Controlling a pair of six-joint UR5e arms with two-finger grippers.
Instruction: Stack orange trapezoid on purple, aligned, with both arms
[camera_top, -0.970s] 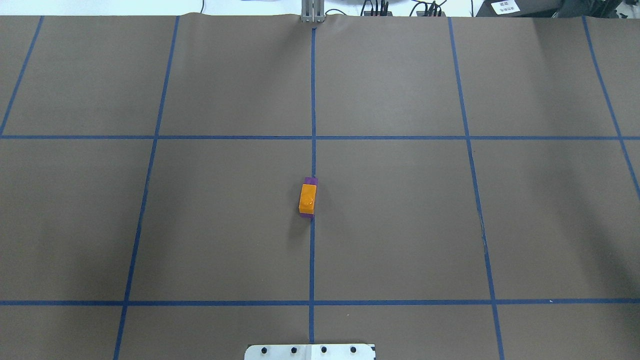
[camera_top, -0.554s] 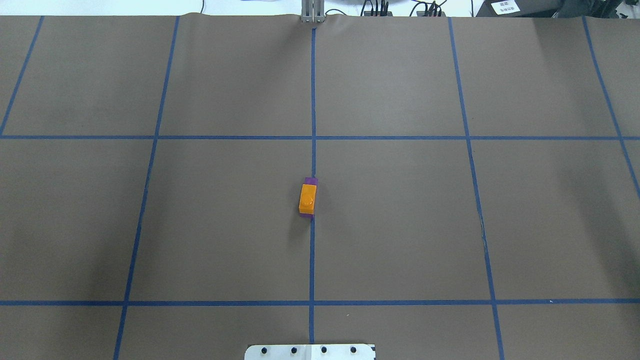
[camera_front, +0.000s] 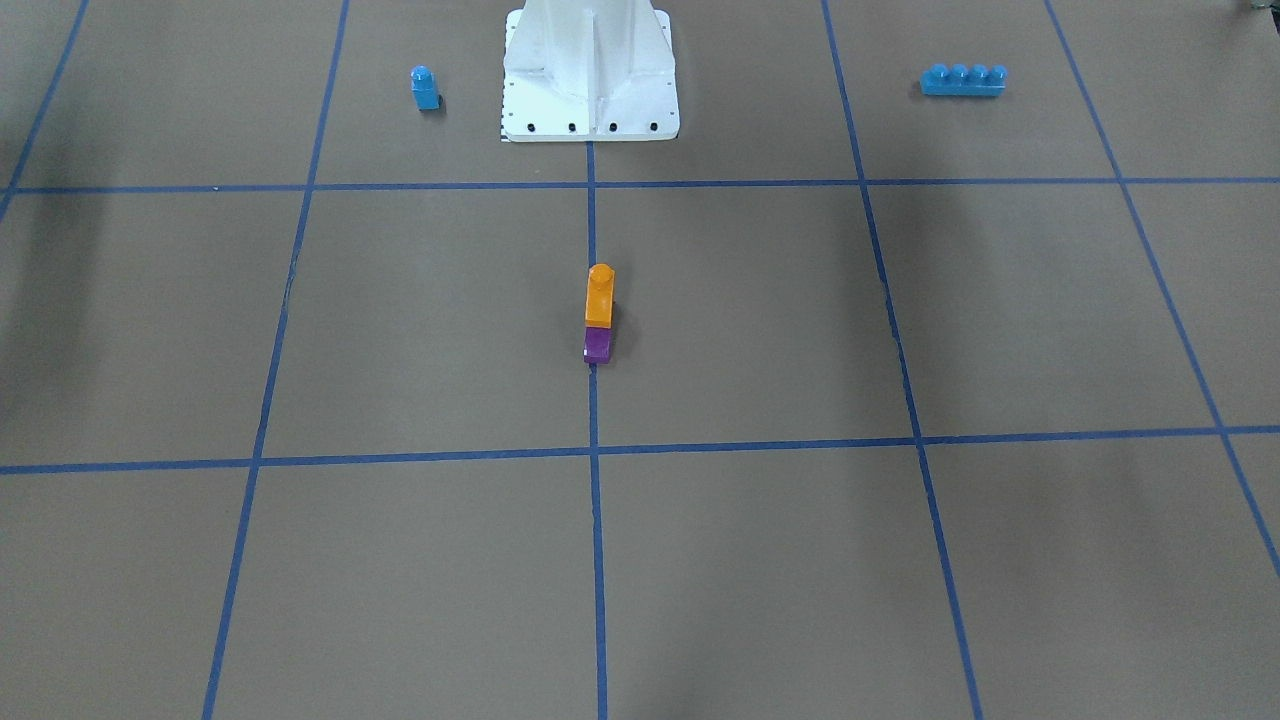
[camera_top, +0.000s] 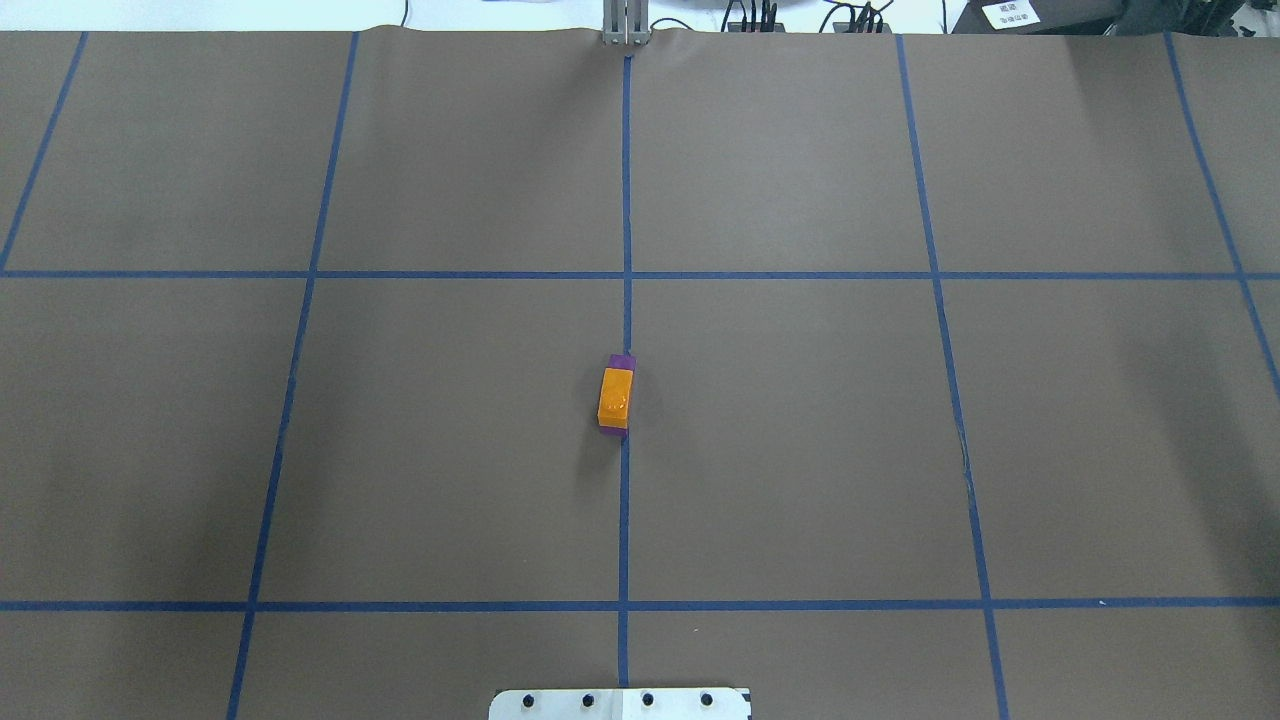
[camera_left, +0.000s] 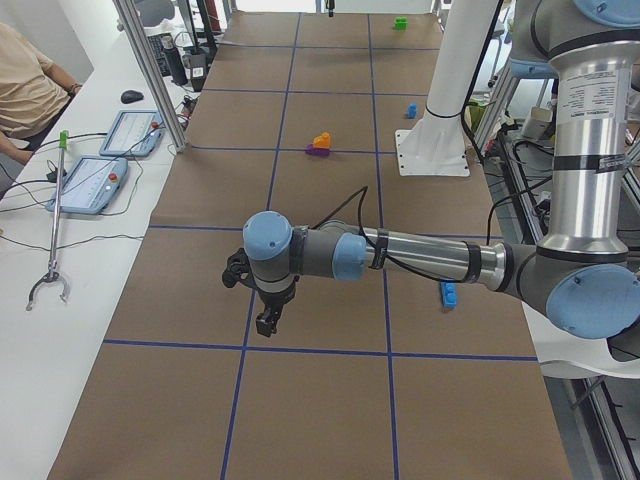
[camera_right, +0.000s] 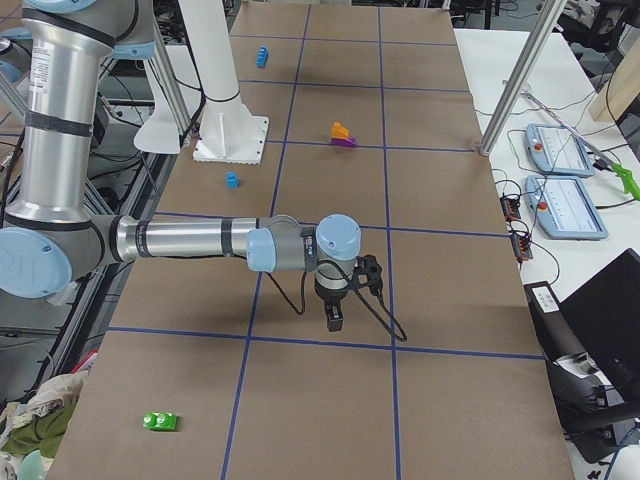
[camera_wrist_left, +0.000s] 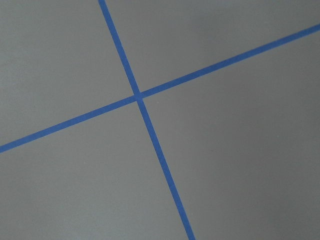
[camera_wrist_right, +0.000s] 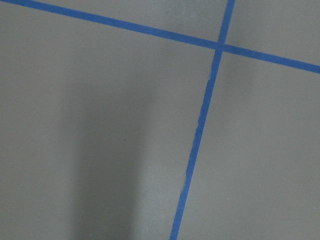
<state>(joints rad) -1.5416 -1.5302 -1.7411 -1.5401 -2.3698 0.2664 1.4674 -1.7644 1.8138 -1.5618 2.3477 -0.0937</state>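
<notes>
A robotics lab. The left arm (camera_left: 420, 258) reaches over a tape-gridded table (camera_top: 800, 450); teach pendants (camera_left: 88, 185) lie on a bench (camera_left: 40, 350) beside an operator (camera_left: 25, 90).

The orange trapezoid (camera_right: 340, 129) sits on the purple (camera_right: 346, 143), well apart from the right end effector (camera_right: 333, 320).

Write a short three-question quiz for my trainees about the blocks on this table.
1. True or false: the orange block sits on top of the purple block.
2. How many studs does the long blue brick show? A) two B) four C) six
3. Fill in: the purple block stands on a line of ____ tape.
Key: 1 true; 2 B; 3 blue.
</notes>
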